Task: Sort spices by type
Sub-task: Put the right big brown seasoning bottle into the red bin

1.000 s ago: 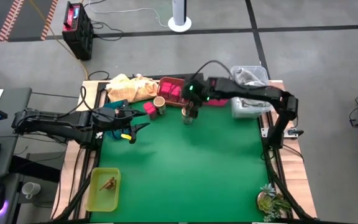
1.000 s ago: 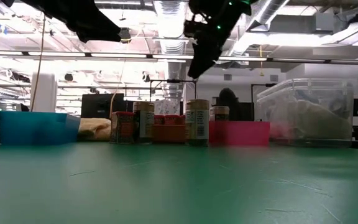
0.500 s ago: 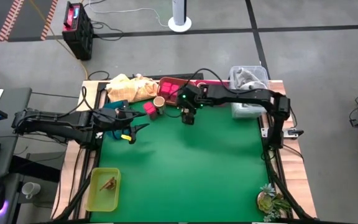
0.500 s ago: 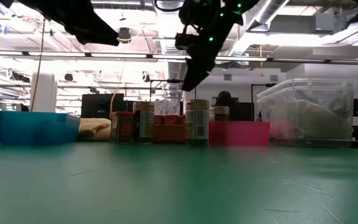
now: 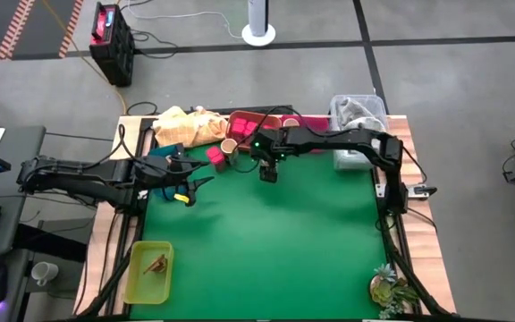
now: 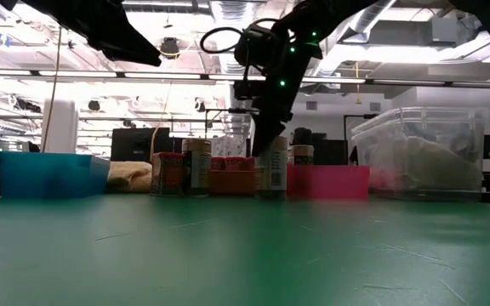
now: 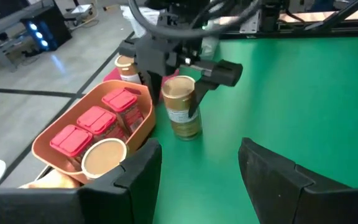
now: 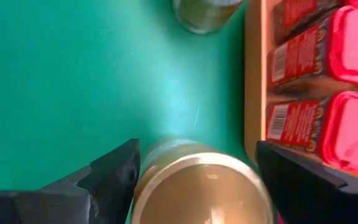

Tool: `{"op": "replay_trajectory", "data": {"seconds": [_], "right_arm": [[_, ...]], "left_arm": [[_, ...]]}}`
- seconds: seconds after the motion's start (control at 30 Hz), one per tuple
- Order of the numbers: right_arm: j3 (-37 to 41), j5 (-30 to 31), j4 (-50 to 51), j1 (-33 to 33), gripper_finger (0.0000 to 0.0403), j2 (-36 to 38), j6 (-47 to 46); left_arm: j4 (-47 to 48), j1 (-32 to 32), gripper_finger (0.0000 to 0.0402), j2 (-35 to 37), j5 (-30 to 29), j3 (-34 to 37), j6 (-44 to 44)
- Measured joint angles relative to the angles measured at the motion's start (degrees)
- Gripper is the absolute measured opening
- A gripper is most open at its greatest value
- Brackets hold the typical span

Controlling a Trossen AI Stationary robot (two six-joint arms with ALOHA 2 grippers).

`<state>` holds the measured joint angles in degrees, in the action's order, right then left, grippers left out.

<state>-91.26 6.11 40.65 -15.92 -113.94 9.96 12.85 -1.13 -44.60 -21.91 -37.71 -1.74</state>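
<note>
The spices are gathered at the far edge of the green bench (image 5: pixel 266 250). An orange tray (image 7: pixel 145 121) there is filled with red-lidded boxes (image 7: pixel 98 118), and a tan-lidded jar (image 7: pixel 103 155) is seen just beside its near corner. One tan-lidded round jar (image 7: pixel 182 107) is stood upright on the bench beside the orange tray. The right pincer (image 5: pixel 269 165) is lowered over this jar, its fingers (image 8: pixel 114 168) spread on either side of the lid, and contact cannot be told. The left pincer (image 5: pixel 190 186) is held open above the bench's left side, with nothing between its fingers. A brown twiggy piece (image 5: pixel 157 263) is kept in a yellow-green tray (image 5: pixel 132 286) at the near left corner.
</note>
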Motion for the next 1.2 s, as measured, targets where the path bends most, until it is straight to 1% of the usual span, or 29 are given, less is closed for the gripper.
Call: {"op": "replay_trajectory", "data": {"seconds": [0.17, 0.23, 0.6, 0.73, 0.87, 0.93, 0.97, 1.03, 1.2], "right_arm": [[-0.1, -0.2, 1.2, -0.4, 0.0346, 0.1, -1.4], [-0.1, -1.4, 1.8, -0.4, 0.0342, 0.1, -2.0], [-0.3, -1.7, 2.8, 0.8, 0.03, -3.9, -2.6], [-0.3, -1.5, 2.9, 1.1, 0.0296, -3.9, -2.6], [0.0, -1.5, 4.5, 1.1, 0.0296, -2.3, -2.6], [-0.1, -1.8, 7.0, 1.2, 0.0295, -1.1, -2.6], [-0.5, -1.7, 8.8, 1.3, 0.0295, -0.2, -2.5], [-1.6, -1.4, 9.3, 1.2, 0.0295, 2.3, -2.5], [-2.0, 3.4, 13.4, 0.4, 0.0295, 8.6, -4.6]], "left_arm": [[0.2, 0.0, 0.0204, 0.0, -1.1, 0.0, 0.0], [0.2, 0.0, 0.0204, 0.0, -1.7, 0.0, 0.0], [0.2, 0.0, 0.0204, 0.0, -2.0, 0.0, 0.0], [0.2, 0.0, 0.0204, 0.0, -2.4, 0.0, -0.4], [0.2, 0.0, 0.0204, 0.0, -2.7, 0.0, -0.6], [0.1, 0.0, 0.0204, 0.0, -2.7, 0.0, -0.6], [0.1, 0.0, 0.0204, 0.0, -2.8, 0.0, -0.6], [0.2, 0.0, 0.0204, 0.0, -2.8, 0.0, -0.6], [0.1, 0.0, 0.0204, 0.0, -2.8, 0.0, -0.5]]}}
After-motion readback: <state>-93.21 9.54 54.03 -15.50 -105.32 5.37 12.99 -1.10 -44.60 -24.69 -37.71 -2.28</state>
